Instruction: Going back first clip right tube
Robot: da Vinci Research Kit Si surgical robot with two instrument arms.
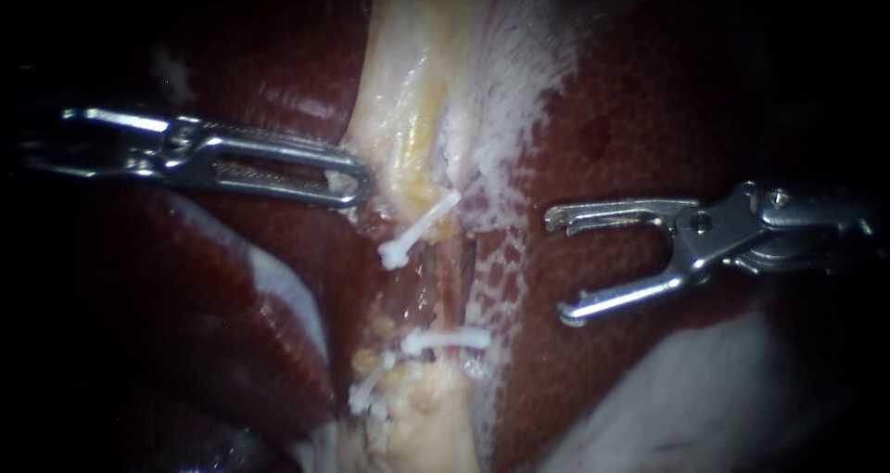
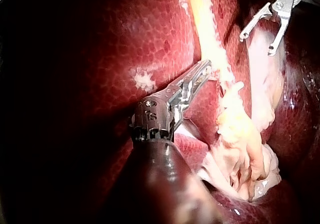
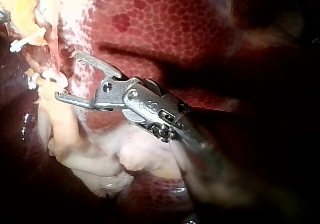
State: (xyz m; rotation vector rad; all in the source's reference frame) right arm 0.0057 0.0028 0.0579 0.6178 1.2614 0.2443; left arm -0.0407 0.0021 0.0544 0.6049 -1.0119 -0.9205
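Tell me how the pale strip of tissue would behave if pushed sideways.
Probably floppy: the pale strip looks soft and frayed. Likely slippery, as it looks wet. It may give only partly: the left instrument seems to grip its edge.

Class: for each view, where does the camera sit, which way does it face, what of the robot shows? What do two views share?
Endoscope view: close above liver, facing the white clips; left instrument enters left; right instrument, jaws open, enters right.
Left wrist view: on the left arm, looking along its instrument at liver.
Right wrist view: on the right arm, facing the clips past its instrument.
Shared: endoscope and right wrist show clips.
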